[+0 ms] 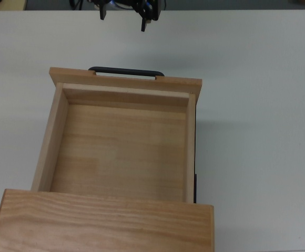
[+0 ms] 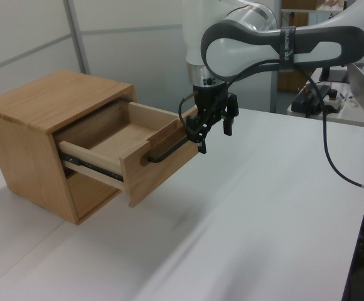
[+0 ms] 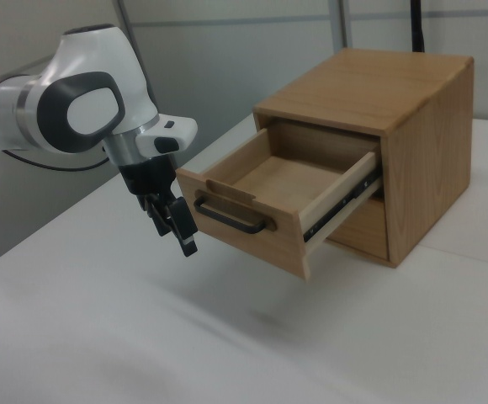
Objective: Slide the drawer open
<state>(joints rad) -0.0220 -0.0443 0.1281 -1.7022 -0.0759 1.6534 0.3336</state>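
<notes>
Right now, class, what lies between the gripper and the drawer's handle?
Nothing: in the top view only bare white table separates the gripper from the black handle.

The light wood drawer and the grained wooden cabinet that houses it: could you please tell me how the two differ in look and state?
The light wood drawer is paler than the darker, strongly grained wooden cabinet. The drawer is an open-topped, empty box; the cabinet has a solid flat top. The drawer carries a thin black bar handle on its front; the cabinet shows none. The drawer juts out on a metal slide rail, while the cabinet rests on the white table. Both are rectangular wood.
</notes>
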